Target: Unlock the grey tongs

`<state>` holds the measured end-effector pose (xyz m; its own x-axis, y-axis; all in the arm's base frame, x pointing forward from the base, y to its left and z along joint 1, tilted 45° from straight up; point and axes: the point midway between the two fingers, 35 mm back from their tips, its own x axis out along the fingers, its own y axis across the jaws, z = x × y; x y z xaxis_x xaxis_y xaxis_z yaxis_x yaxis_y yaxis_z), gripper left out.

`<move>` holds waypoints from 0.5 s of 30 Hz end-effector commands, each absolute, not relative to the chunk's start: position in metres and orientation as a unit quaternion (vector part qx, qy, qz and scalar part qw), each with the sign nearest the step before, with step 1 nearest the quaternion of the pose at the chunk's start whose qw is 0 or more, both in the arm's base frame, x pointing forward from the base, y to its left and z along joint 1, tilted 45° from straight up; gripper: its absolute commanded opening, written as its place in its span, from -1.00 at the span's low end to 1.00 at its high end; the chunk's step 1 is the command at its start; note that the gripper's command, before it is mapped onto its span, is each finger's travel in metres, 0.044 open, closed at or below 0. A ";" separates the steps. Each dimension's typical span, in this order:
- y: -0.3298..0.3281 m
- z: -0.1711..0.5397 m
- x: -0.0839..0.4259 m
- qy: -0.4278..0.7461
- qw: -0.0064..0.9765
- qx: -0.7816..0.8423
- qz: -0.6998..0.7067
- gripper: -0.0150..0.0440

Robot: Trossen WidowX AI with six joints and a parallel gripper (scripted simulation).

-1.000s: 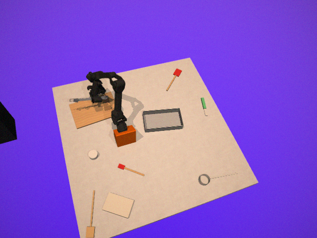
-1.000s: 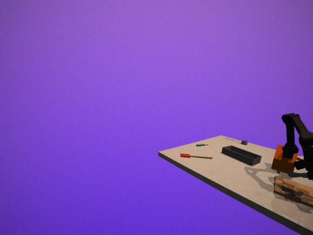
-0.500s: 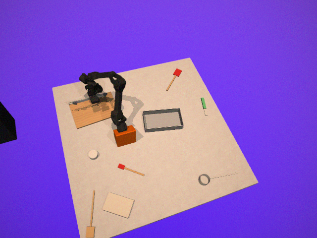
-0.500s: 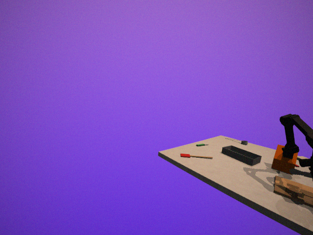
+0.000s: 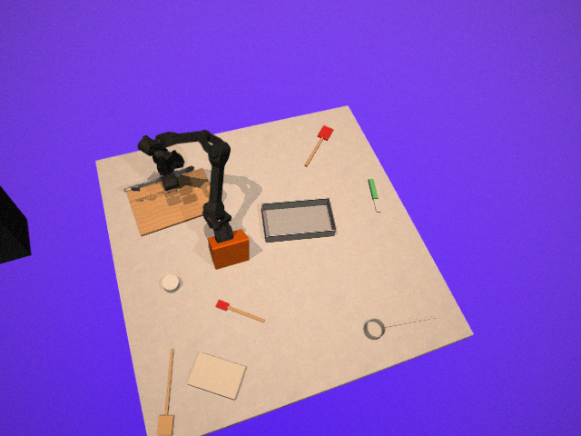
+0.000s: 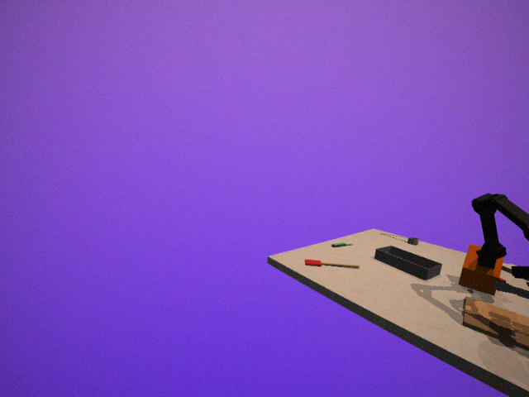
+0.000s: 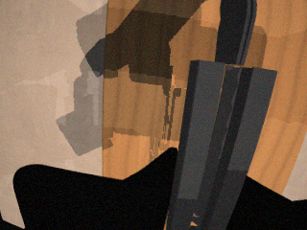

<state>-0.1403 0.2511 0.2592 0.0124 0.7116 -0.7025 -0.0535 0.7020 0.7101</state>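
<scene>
Two red-headed tools [image 5: 325,133] [image 6: 312,262] [image 5: 222,304] lie on the table [image 5: 319,291] [image 6: 341,282], well apart. The hand [image 5: 170,181] [image 7: 187,156] is clamped on the grey tongs [image 5: 157,179] [image 6: 510,288] [image 7: 235,34], above the wooden board [image 5: 163,211] [image 6: 474,313] [image 7: 120,160]. The roasting tin [image 5: 265,230] [image 6: 401,265] sits to the right of the orange base [image 5: 231,255] [image 6: 469,279].

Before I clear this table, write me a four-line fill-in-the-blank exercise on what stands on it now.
1. The black robot arm is mounted on an ____ block.
2. The black hand is closed on the grey ____.
3. The slim tool with a thin metal shaft has a ____ handle.
4. The flat rectangular board below the hand is made of ____.
Missing words: orange; tongs; green; wood.
</scene>
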 end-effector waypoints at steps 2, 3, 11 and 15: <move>0.253 0.260 -0.141 0.641 0.662 0.260 0.288 -1.00; 0.253 0.259 -0.141 0.641 0.662 0.260 0.288 -1.00; 0.263 0.251 -0.142 0.641 0.662 0.260 0.288 -1.00; 0.268 0.246 -0.142 0.641 0.662 0.260 0.288 -1.00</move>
